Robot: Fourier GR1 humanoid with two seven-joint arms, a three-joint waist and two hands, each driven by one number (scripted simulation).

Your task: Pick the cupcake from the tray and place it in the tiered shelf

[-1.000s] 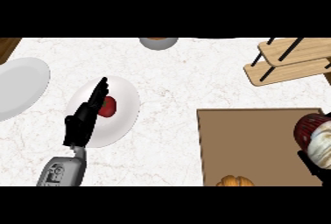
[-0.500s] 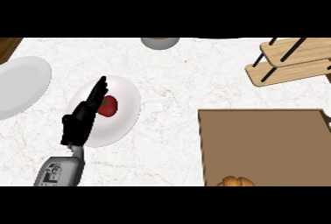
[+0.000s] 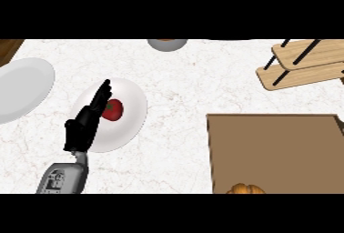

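Only the picking up of the cupcake looks done so far. Another pastry [image 3: 245, 189] sits at the near edge of the brown tray [image 3: 275, 150], untouched, well apart from the wooden tiered shelf [image 3: 306, 63] at far right. The left hand [image 3: 86, 123], fingers straight, rests over a white plate [image 3: 128, 118] holding a tomato [image 3: 113, 109]; the right hand is out of view.

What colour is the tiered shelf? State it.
Light wood with black rods, in the head view.

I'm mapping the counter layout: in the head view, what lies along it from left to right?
Grey plate → left hand → white plate holding a red fruit → brown tray → wooden tiered shelf.
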